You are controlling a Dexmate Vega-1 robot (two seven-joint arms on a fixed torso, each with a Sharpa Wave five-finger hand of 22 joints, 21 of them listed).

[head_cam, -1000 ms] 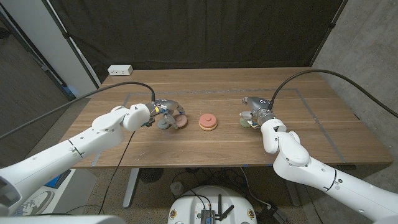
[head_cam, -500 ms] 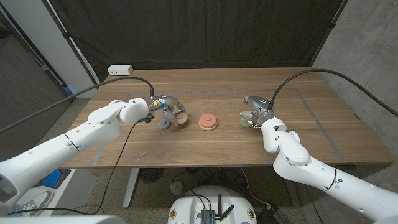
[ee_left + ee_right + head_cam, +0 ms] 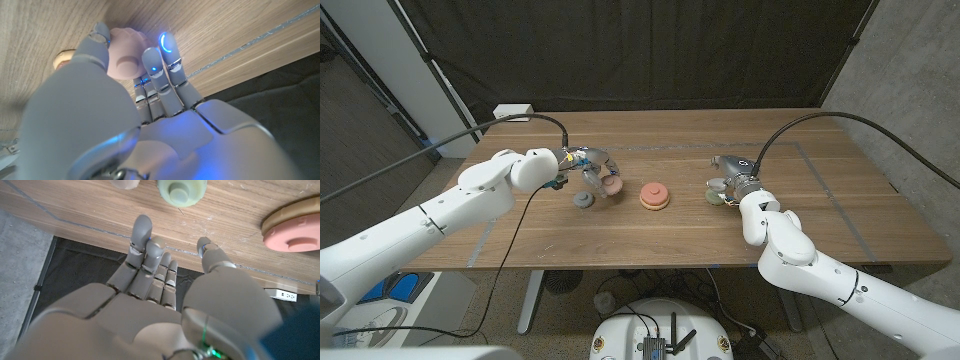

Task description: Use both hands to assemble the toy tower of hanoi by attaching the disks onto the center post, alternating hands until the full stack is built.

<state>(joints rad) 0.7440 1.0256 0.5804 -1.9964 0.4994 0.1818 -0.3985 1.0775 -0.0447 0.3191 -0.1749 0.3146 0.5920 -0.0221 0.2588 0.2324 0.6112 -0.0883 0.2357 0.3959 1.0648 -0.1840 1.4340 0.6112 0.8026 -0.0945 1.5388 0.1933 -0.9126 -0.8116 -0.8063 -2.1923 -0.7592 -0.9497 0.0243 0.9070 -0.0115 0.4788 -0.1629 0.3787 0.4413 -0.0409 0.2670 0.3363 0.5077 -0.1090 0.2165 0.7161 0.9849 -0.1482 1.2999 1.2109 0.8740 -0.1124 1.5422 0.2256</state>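
Observation:
The tower stands mid-table, a salmon disk on a tan base with the post's knob on top; it shows as well in the right wrist view. My left hand pinches a small pink disk between thumb and fingers, just left of the tower. A grey disk lies on the table below that hand. My right hand stands to the right of the tower with its fingers apart and nothing in them. A pale green disk lies just beyond its fingertips.
A beige disk lies beside the green one. A white power strip sits at the table's far left corner. Thin tape lines cross the wooden tabletop. Cables trail from both wrists.
My left hand has drawn back from the grey disk and risen a little toward the far side, taking the pink disk with it. The right hand has stayed put.

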